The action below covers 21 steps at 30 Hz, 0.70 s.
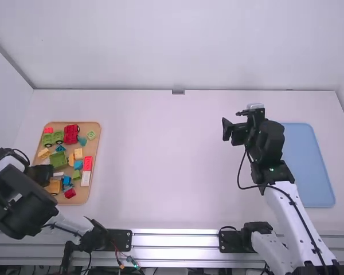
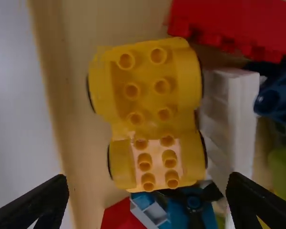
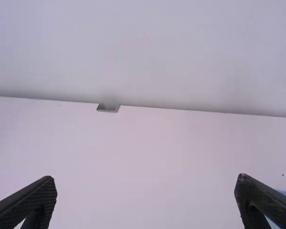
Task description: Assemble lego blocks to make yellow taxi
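Left wrist view, yellow base [image 2: 155, 102]: it lies inside the tray [image 1: 96, 146], near the rim, and its upper studs are bare.
Loose blocks: the red brick [image 2: 229, 24] and the white brick [image 2: 236, 114] are in the tray also, beside the base.
Left gripper [image 2: 148, 178]: you have its fingers apart, above the tray, holding nothing.
Done: I judge that you are only at the beginning; no taxi body is on the base.
Left: you must probably take the base out, then build upon it.
Right gripper [image 3: 146, 178]: open and empty, well to the right of the tray.
Blue mat [image 1: 307, 166]: farther right of the tray.
Table [image 1: 166, 160]: white, under the tray.
Wall [image 1: 178, 46]: pale, beyond the tray.
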Motion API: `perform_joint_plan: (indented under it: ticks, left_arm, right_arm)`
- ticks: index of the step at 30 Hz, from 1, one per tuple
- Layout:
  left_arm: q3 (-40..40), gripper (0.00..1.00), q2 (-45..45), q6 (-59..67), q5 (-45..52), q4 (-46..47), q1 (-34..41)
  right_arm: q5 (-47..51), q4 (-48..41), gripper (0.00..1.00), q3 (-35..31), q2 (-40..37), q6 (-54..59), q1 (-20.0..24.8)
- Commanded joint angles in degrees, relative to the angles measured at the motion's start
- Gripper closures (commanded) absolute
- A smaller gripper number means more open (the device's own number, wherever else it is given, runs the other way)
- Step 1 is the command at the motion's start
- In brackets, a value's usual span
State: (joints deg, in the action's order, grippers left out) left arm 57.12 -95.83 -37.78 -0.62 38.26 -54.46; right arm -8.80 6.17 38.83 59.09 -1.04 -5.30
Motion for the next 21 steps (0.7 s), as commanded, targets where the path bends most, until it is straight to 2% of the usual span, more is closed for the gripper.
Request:
perform_joint_plan:
  ticks: [1, 8, 15, 21]
  left_arm:
    - [-1.4, 0.12, -0.1, -0.3, -0.4, -0.1, 1.5]
    - [-2.0, 0.12, -0.1, -2.7, -0.5, -1.0, 2.4]
    - [-2.4, 0.08, -0.1, -3.2, -3.7, -0.7, 2.4]
    - [-5.2, 0.08, -0.1, -3.3, -3.2, -5.1, 2.4]
  right_arm:
    - [-0.2, -0.2, 0.02, 2.4, 0.2, 0.0, -0.5]
    - [-0.2, -0.5, 0.01, 2.4, 0.2, 0.0, 0.8]
    - [-0.2, -0.6, 0.01, 2.3, 0.2, -0.1, 0.8]
    - [-0.2, -0.6, 0.02, 2.3, 0.2, 0.0, 0.8]
